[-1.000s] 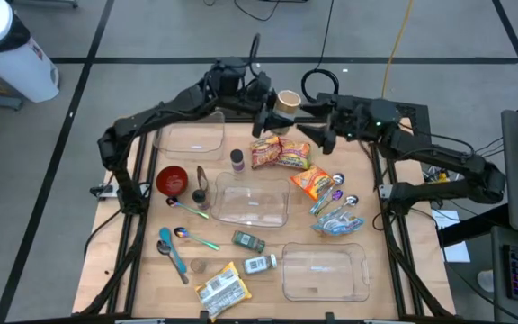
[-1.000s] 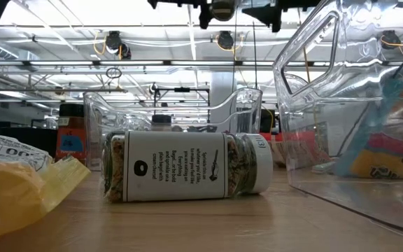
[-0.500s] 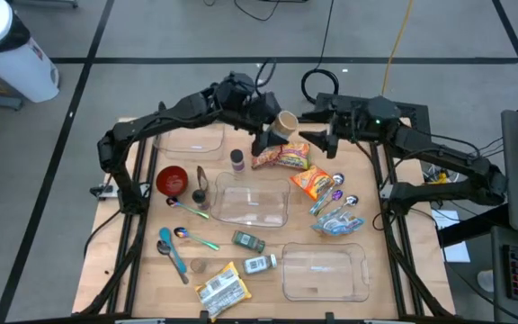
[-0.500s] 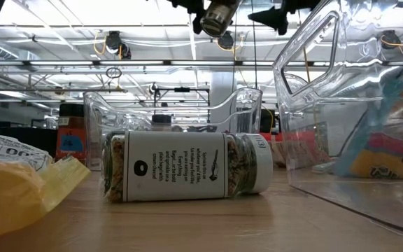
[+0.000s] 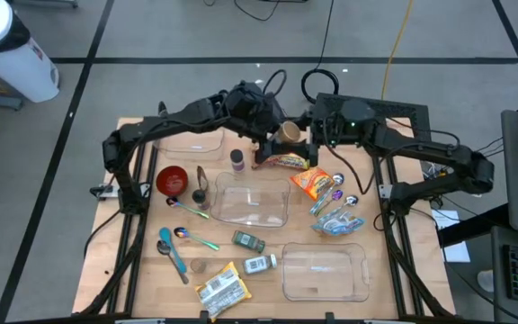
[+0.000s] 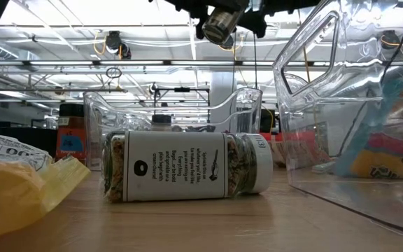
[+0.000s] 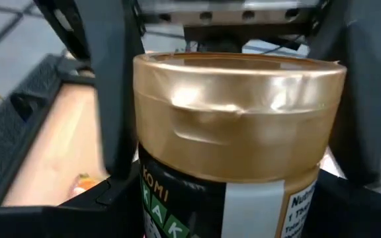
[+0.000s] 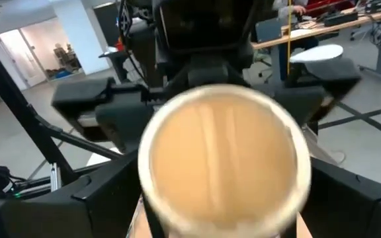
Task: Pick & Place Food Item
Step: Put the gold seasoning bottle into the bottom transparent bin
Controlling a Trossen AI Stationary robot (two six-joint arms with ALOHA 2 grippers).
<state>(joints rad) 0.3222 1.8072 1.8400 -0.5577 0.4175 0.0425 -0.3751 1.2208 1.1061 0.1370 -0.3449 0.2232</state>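
Observation:
A jar with a gold lid [image 5: 287, 132] and a dark label hangs tilted in the air over the back middle of the table. My left gripper [image 5: 274, 141] is shut on the jar's body. In the left wrist view the jar [image 7: 237, 139] fills the picture. My right gripper [image 5: 307, 135] is open and meets the jar from the right, its fingers standing on either side of the lid. The right wrist view looks straight at the lid [image 8: 224, 158], with the left arm behind it. At the top of the low view the jar [image 6: 222, 21] shows tilted.
Below the jar lie red and orange snack packs [image 5: 283, 158], with an orange pack [image 5: 313, 184] beside them. Clear containers stand at the centre [image 5: 253, 202], back left [image 5: 190, 139] and front right [image 5: 325, 274]. A red bowl [image 5: 172, 180], spoons and spice bottles [image 6: 187, 168] are scattered about.
The left gripper carried the jar down and a little forward, tilting it toward the right arm. The right gripper moved left until its fingers flank the lid.

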